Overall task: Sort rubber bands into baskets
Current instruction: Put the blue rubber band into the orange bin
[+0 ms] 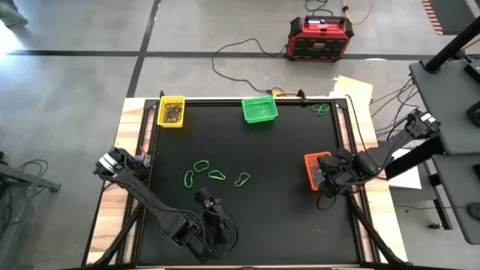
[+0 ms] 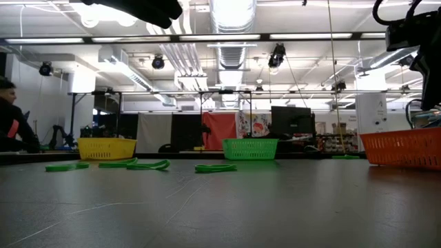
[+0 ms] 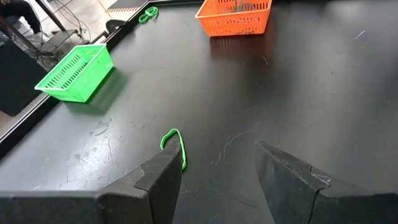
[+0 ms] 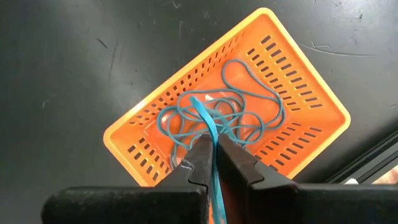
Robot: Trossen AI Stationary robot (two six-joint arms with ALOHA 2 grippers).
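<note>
Right gripper (image 4: 214, 163) sits directly over the orange basket (image 4: 298, 81), fingers pinched tight on a teal rubber band (image 4: 208, 127) that dangles toward the tangle of teal bands (image 4: 249, 106) already inside. Over on the near left, the left gripper (image 3: 217, 174) hovers low above the worktop (image 3: 323, 93), fingers parted and empty, with a green rubber band (image 3: 174, 144) lying just ahead of them.

These bands look feather-light, limp and stretchy; they'll flop, snag on mesh and cling to a fingertip on release, I'd say. Best bet is to pinch a single strand where the loop arches off the surface, not flat against it.

Four green bands (image 1: 214, 174) lie loose mid-worktop, more (image 1: 320, 109) at the far right corner. Yellow basket (image 1: 171, 112) far left, green basket (image 1: 259, 110) far centre. The black mat looks matte and scuffed, grippy enough. Beyond: concrete floor, a red and black box (image 1: 321, 37), cables, a seated person (image 2: 12, 120) at the left edge.
</note>
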